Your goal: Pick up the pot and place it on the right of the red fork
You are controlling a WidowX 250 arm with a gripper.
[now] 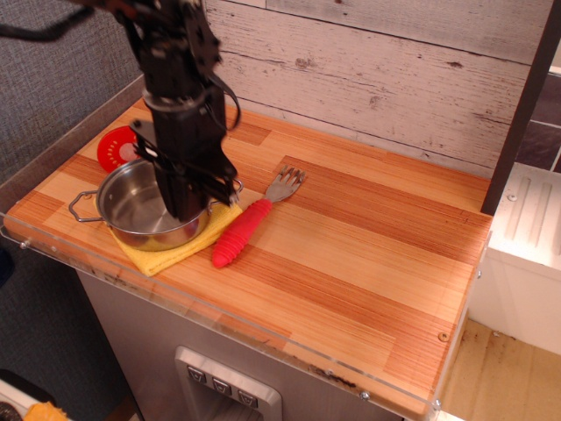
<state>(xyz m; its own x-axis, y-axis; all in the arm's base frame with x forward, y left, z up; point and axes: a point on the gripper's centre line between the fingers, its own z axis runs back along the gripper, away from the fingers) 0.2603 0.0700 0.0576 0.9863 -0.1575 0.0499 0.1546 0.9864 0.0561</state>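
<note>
The shiny steel pot (131, 206) sits on a yellow cloth (166, 256) at the front left of the wooden counter, with its wire handle (83, 206) pointing left. The red fork (240, 233) lies just right of the pot, with its silver head (285, 184) pointing to the back right. My gripper (187, 210) hangs over the pot's right rim, a little above it. Its black fingers look closed and hold nothing. The arm only partly hides the pot's right handle.
A round red disc (118, 145) lies behind the pot at the back left. A plank wall runs along the back. A clear plastic lip (263, 338) edges the counter's front. A dark post (517, 114) and a white unit (530, 254) stand at the right.
</note>
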